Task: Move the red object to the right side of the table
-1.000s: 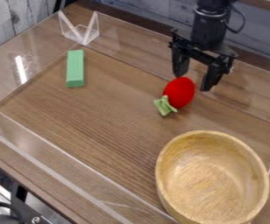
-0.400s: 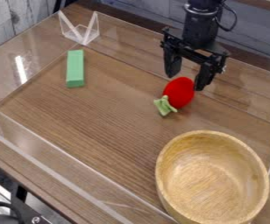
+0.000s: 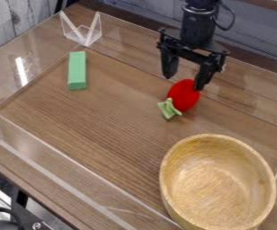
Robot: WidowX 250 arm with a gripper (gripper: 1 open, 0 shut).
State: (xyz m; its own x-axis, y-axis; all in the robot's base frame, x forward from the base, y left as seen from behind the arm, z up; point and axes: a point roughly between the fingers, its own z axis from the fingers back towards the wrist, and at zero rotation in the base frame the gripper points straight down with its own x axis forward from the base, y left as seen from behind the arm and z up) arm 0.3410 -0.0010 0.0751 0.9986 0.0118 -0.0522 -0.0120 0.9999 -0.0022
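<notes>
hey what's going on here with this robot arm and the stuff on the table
A single robot arm has its tool open and pointing down, just behind a red toy fruit that lies on the wooden table. The tool holds nothing; the fruit sits free near the middle, its green leafy end toward the camera. A green block lies off to the left, and an empty wooden bowl sits at the front right.

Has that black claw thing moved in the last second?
Yes. The end effector, open, has drifted left in the picture, toward the green block, while the red toy fruit stays put.
</notes>
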